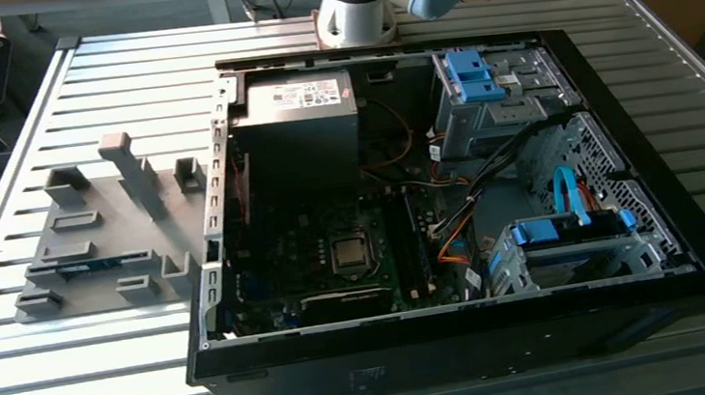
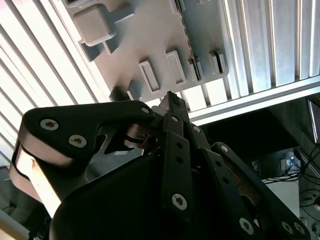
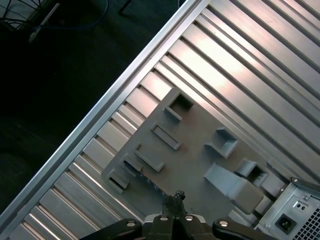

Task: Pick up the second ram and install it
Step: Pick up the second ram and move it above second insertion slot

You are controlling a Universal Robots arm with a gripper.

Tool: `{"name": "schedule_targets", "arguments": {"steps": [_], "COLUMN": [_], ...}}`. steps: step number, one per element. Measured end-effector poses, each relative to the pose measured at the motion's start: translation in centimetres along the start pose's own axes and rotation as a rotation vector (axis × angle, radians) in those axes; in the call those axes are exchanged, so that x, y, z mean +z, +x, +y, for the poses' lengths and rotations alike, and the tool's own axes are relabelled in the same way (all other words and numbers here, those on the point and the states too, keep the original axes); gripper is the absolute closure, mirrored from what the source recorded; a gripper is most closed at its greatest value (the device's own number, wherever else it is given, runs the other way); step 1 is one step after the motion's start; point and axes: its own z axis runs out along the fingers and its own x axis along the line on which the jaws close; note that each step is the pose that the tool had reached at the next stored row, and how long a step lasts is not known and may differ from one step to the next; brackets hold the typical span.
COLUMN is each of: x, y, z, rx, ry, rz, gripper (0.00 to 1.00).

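second ram [image 1: 85, 266] in grey fixture [image 1: 124, 241], long axis across exterior view

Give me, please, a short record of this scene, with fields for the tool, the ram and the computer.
tool: shut, holding nothing, pointing at the grey fixture plate
second ram: blue strip resting in the fixture plate, to the exterior view's left of the case
computer case: open, on the slatted table
task state: ram not yet picked up
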Motion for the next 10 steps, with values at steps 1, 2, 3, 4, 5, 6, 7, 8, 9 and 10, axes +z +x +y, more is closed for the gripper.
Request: {"name": "schedule_targets", "arguments": {"steps": [1,2,3,4,5,6,7,8,9,10], "x": [0.00,0.00,0.01,0.00,0.00,0.00,0.01,0.02,0.03,0.03], "y": [0.01,0.01,0.02,0.02,0.02,0.02,0.02,0.02,0.02,0.02], "z": [0.01,0.01,0.01,0.01,0.01,0.02,0.02,0.01,0.01,0.02], "rx": [-0.003,-0.005,-0.008,-0.011,-0.014,-0.018,-0.022,-0.026,-0.031,-0.036], "ry": [0.0000,0.0000,-0.0001,-0.0001,-0.0001,-0.0001,-0.0002,-0.0002,-0.0002,-0.0003], "rz": [0.0001,0.0002,0.0004,0.0006,0.0008,0.0010,0.0012,0.0013,0.0015,0.0017], "gripper": [0.89,0.89,0.89,0.89,0.89,0.89,0.89,0.89,0.89,0.89]}}
